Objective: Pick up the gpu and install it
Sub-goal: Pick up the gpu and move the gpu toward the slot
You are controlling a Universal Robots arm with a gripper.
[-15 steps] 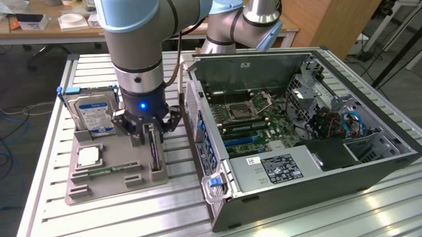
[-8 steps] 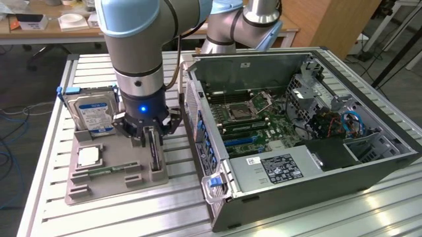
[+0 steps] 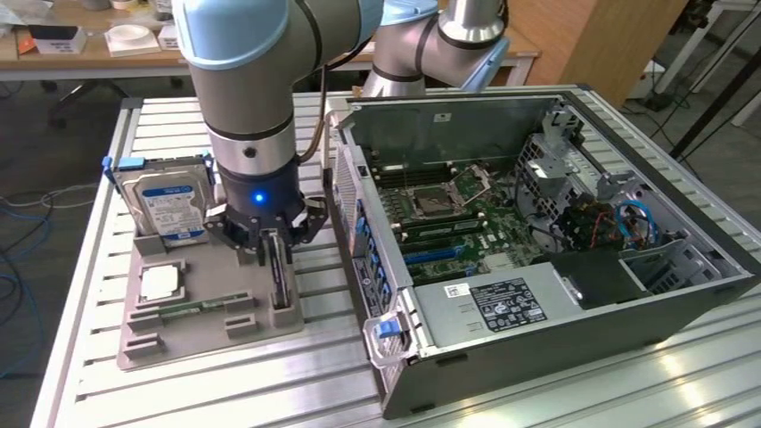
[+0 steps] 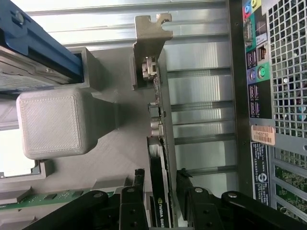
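gripper (image 4: 160,175) partly closed, straddling the gpu (image 4: 159,136) standing on edge in its gray holder (image 3: 178,343); card's long axis runs between the jaws.

Your arm (image 3: 248,89) is a run of thick silver-grey tubes, with pale blue caps (image 3: 238,31) over the joints. Where the tube meets the wrist you'll find a black ring (image 3: 251,135) around it. Lower down, a small blue light (image 3: 258,198) glows on the dark wrist housing. A thin black cable (image 3: 323,116) hangs beside the tube. Your gripper (image 4: 160,184) is black throughout, and its linkage bars are pinned with round screw heads (image 4: 229,195).
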